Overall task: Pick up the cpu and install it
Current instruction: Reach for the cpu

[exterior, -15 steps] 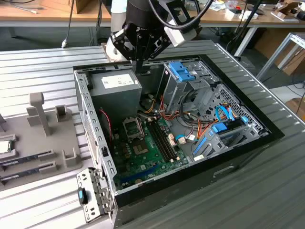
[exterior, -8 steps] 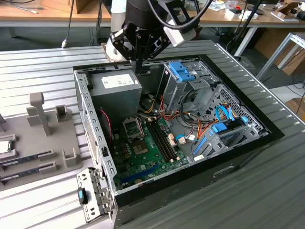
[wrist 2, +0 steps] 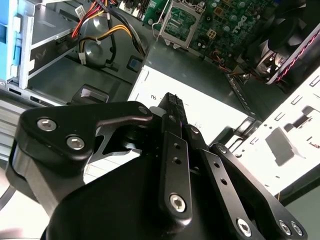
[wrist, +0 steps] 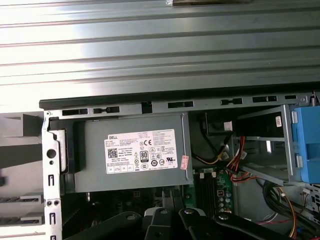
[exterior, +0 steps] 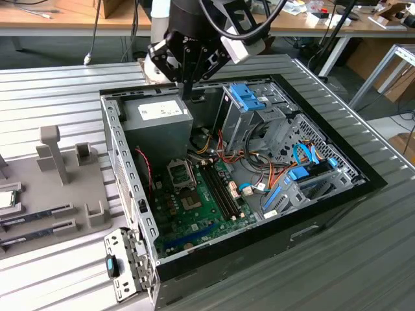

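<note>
Exterior view. An open case (exterior: 272, 254) lies on its side on a ribbed metal table (exterior: 65, 91). The arm reaches down from the top of the view, and its gripper (exterior: 187, 94) hangs at the far end of the case, over the far edge of the grey power supply (exterior: 159, 120). Whether the tips touch it cannot be told. The fingers are pressed together into 1 thin bar, with nothing seen between them.

The cpu (exterior: 5, 198) is a small silver square. It lies flat on a grey tray (exterior: 78, 188) at the exterior view's left edge, outside the case and well apart from the gripper. Just beside it on the tray lie long narrow memory sticks (exterior: 39, 213), and 2 upright posts (exterior: 52, 152) stand farther back.

Inside the case, the green board (exterior: 201, 217) covers the floor. A metal-framed socket (exterior: 181, 173) sits on it near the power supply, between the case's side wall and the black memory slots (exterior: 224, 191). A bundle of coloured wires (exterior: 240, 159) runs from the power supply toward the drive bays, where a blue bracket (exterior: 249, 97) sits on top.

Both wrist views. The power supply's white label faces the cameras, and in the second wrist view the closed fingers (wrist 2: 172, 107) stand over it.
</note>
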You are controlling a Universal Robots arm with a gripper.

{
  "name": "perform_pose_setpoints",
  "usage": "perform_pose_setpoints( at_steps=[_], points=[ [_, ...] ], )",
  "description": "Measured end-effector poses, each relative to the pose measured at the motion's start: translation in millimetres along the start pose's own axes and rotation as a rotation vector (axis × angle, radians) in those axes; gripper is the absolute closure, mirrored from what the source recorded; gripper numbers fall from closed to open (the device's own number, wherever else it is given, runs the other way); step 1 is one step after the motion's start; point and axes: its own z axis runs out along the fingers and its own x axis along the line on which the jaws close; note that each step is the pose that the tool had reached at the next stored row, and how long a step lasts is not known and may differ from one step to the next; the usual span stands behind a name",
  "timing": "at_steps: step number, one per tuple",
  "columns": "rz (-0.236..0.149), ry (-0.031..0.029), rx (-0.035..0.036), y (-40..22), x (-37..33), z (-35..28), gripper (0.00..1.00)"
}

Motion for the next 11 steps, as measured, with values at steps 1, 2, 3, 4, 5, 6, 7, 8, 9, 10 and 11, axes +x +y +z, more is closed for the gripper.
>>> perform_pose_setpoints(
  at_steps=[1,2,3,4,5,6,7,8,9,10,11],
  points=[
    [0.0,0.0,-0.0001,0.0,0.1,0.0,0.89],
    [0.0,0.0,0.0,0.0,0.4,0.0,0.89],
    [0.0,-0.0001,-0.0001,-0.1,0.6,0.0,0.89],
    [0.0,0.0,-0.0001,0.0,0.6,0.0,0.89],
    [0.0,0.0,-0.0001,0.0,0.6,0.0,0.89],
    [0.0,0.0,0.0,-0.1,0.8,0.0,0.89],
    [0.0,0.0,0.0,-0.1,1.2,0.0,0.89],
    [0.0,0.0,-0.0001,-0.1,1.6,0.0,0.89],
    [0.0,0.0,0.0,-0.1,1.8,0.0,0.89],
    [0.0,0.0,0.0,-0.1,1.9,0.0,0.89],
    [0.0,0.0,0.0,-0.2,2.1,-0.1,0.89]
  ],
)
